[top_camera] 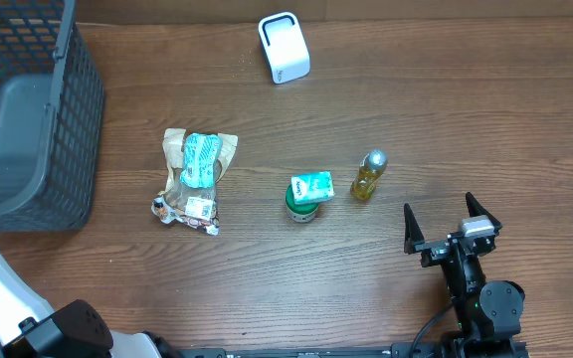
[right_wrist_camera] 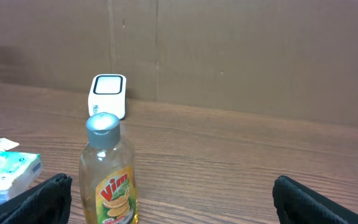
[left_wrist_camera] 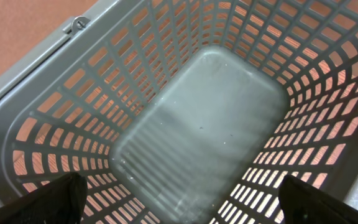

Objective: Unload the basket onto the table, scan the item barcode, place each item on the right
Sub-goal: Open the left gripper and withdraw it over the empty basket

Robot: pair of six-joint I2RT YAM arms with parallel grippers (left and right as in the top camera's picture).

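Wooden table point(top_camera: 267, 288): right gripper point(top_camera: 438, 205), jaws apart, should clamp bottle point(top_camera: 369, 176) mid-body for far scanner point(top_camera: 284, 47); left gripper point(left_wrist_camera: 180, 190) apart over basket point(left_wrist_camera: 55, 106).

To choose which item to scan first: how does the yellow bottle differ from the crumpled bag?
The bottle stands upright; the bag lies flat. The bottle is clear yellow, grey-capped; the bag is brown and teal. The bottle sits nearer the right claw than the bag. Both rest on the table, untouched.
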